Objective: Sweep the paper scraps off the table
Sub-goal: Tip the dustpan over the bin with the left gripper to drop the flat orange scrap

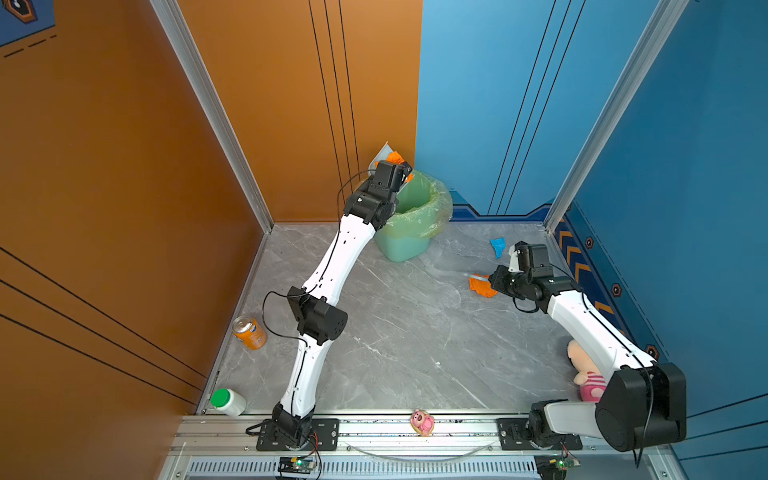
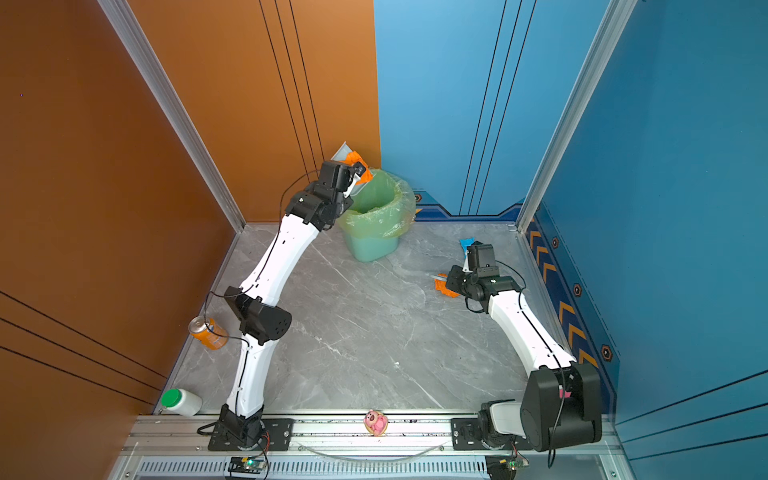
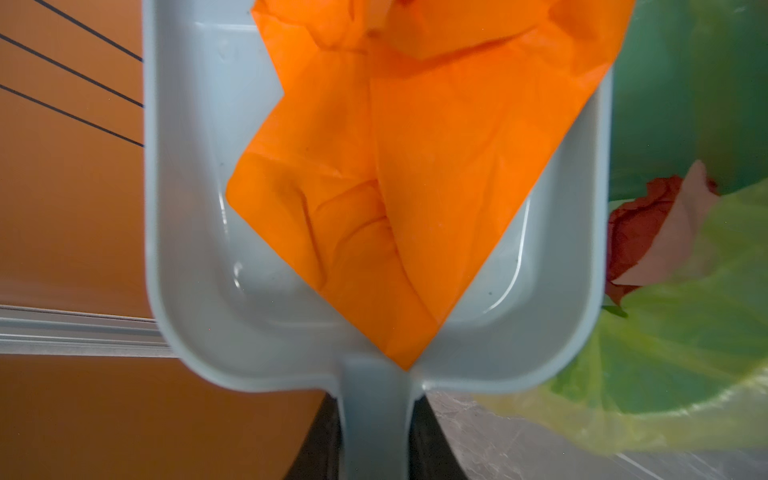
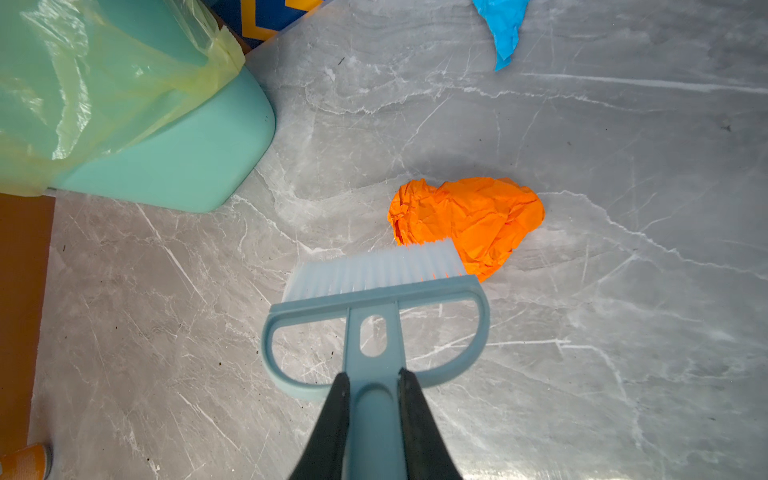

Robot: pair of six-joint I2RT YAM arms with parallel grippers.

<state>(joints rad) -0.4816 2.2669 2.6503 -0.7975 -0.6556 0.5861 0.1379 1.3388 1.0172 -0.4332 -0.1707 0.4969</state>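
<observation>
Two bits of paper lie on the table (image 4: 582,353): a crumpled orange scrap (image 4: 469,220) and a blue scrap (image 4: 505,29). One more, a flat orange scrap (image 3: 415,166), sits in the dustpan (image 3: 199,208). The left gripper (image 3: 374,432) pinches the dustpan's handle tight and holds the pan high beside the green bin (image 1: 409,216). The right gripper (image 4: 374,415) pinches the handle of the brush (image 4: 374,286) tight, low over the table.

What could go wrong? The flat orange scrap is big and light. The pan seems to hang next to the bin's rim, not right over the hole. If it tips from there, the paper could slide down outside the bin, or catch on the yellow bag (image 3: 665,374) and flop back onto the table. The brush has its bristles right by the crumpled orange scrap. A hard push could flick that scrap far away, because no pan waits on its other side.

The scrap in the pan looks smooth with a few folds, and one pointed corner reaches down to the handle. The one by the brush is scrunched into a bumpy ball. The blue scrap is thin and twisted, well apart from the brush. Red and pink scraps (image 3: 648,232) lie inside the bin.
</observation>
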